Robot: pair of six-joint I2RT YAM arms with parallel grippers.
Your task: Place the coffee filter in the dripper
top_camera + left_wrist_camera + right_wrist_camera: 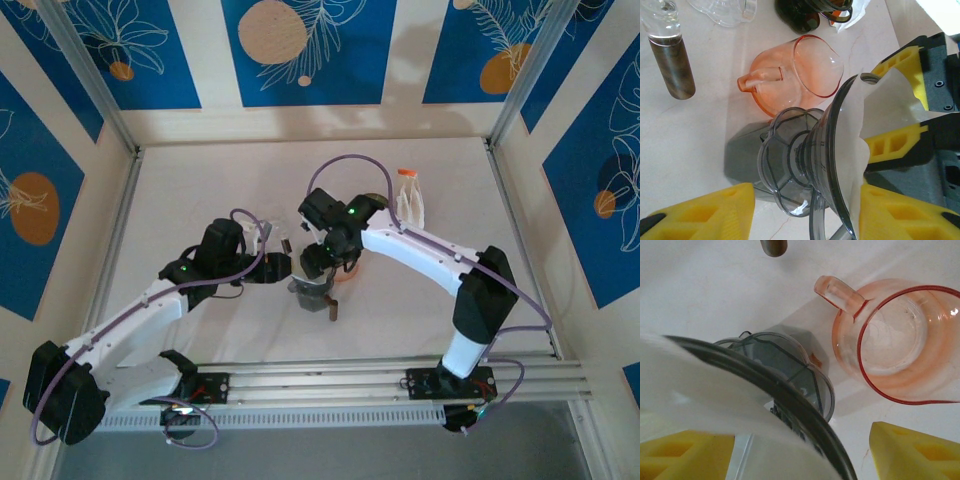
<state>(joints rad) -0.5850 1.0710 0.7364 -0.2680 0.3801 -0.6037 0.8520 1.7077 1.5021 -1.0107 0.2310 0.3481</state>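
Near the middle of the worktop (200, 200), the two arms meet over the dripper (310, 293). The smoke-grey dripper (790, 170) is upright with its long axis close to vertical. Its scalloped base flange points down and its mouth points up.

The coffee filter (885, 110), white paper, sits inside the mouth and stands proud of the rim.

The left gripper (805, 200) has its jaws half spread and closed on the dripper, one yellow finger (705, 212) by the flange and the other at the rim. The points of contact run off the frame edge.

The right gripper (802, 440) has wide jaws. One side is clear of the rim with bare worktop between, and the blurred filter (700, 375) hides the other side.

A pink jug (790, 80) stands just beyond the dripper, handle toward the flange. A brown-bodied glass tube (672, 60) lies apart from them. In the top view the filter is too small to make out.
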